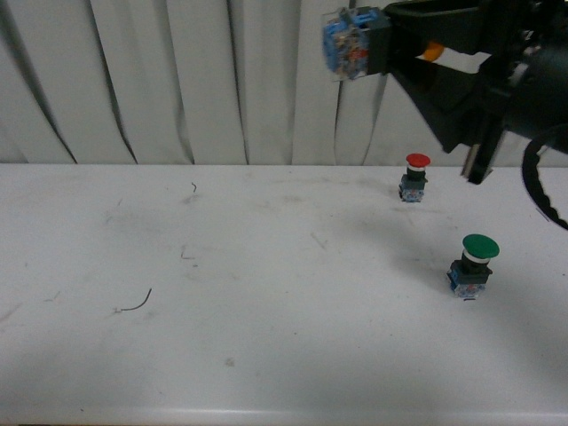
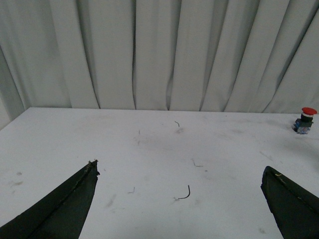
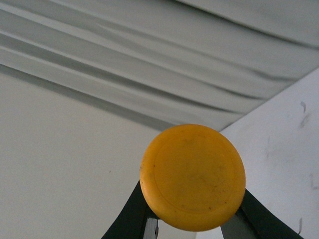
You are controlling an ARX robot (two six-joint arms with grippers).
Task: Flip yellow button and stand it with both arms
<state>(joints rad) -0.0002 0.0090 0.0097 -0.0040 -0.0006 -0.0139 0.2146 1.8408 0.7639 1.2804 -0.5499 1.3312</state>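
My right gripper (image 1: 395,44) is shut on the yellow button (image 1: 351,43) and holds it high above the table's back right. The button lies sideways, its blue-grey base pointing left and a sliver of the yellow cap (image 1: 432,51) showing between the fingers. In the right wrist view the round yellow cap (image 3: 193,177) faces the camera and fills the gap of the right gripper (image 3: 193,199), with a black finger on either side. My left gripper (image 2: 179,168) is open over the bare white table (image 2: 149,149), holding nothing. It is out of the front view.
A red-capped button (image 1: 415,176) stands at the back right of the table, also seen as the red button (image 2: 305,119). A larger green-capped button (image 1: 474,262) stands nearer the front right. A thin wire scrap (image 1: 138,303) lies front left. White curtains hang behind.
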